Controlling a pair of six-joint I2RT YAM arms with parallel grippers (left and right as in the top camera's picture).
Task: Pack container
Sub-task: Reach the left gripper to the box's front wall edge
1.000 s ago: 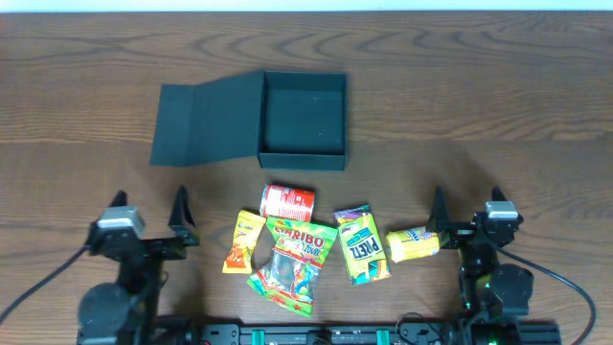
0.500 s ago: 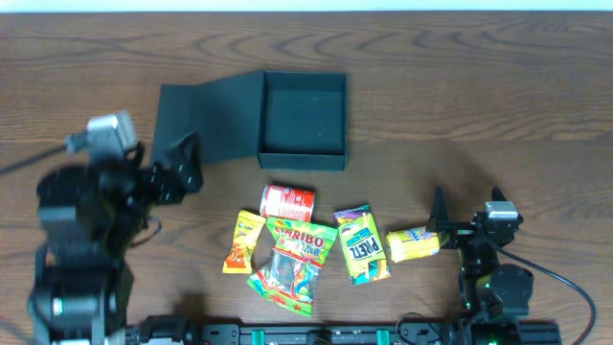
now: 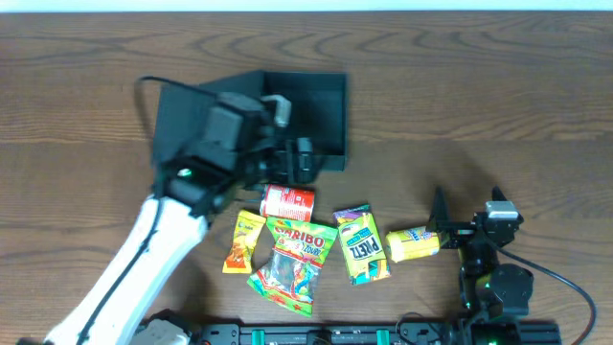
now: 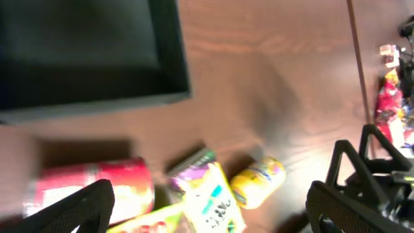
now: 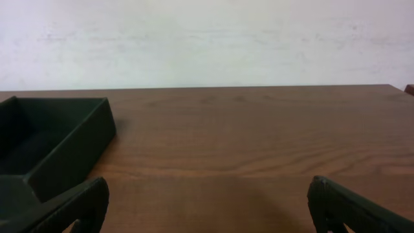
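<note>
1. Evidently the step in hand is a first pick. The part of the container [image 3: 321, 101] that shows in the overhead view holds nothing, and the snacks all lie loose on the table [image 3: 498, 86].
2. The container sits toward the table's 12 o'clock side, with its lid [image 3: 168, 125] folded out flat at its 9 o'clock. The snacks spread in a row at its 6 o'clock.
3. The left gripper [image 3: 295, 160] hangs over the container's 6 o'clock wall with its jaws spread wide and nothing between them. The box therefore lies just to its 12 o'clock.
4. The red can [image 3: 287, 201] lies on its side just to the 6 o'clock of that gripper and is probably the target.
5. To do this well, the left gripper should come down square over the can. Its jaws should close across the round body, low enough that the can cannot roll out.
6. The Haribo bag [image 3: 297, 254] touches the can at its 6 o'clock edge, so the nearer finger needs to land between the two.
7. The lift should clear the container's wall before the can travels toward 12 o'clock.
8. The right gripper [image 3: 443, 228] rests at the table's 5 o'clock corner, jaws fully apart and empty. The yellow packet [image 3: 414, 242] lies just at its 9 o'clock, and the container is well apart, toward its 10 o'clock.
</note>
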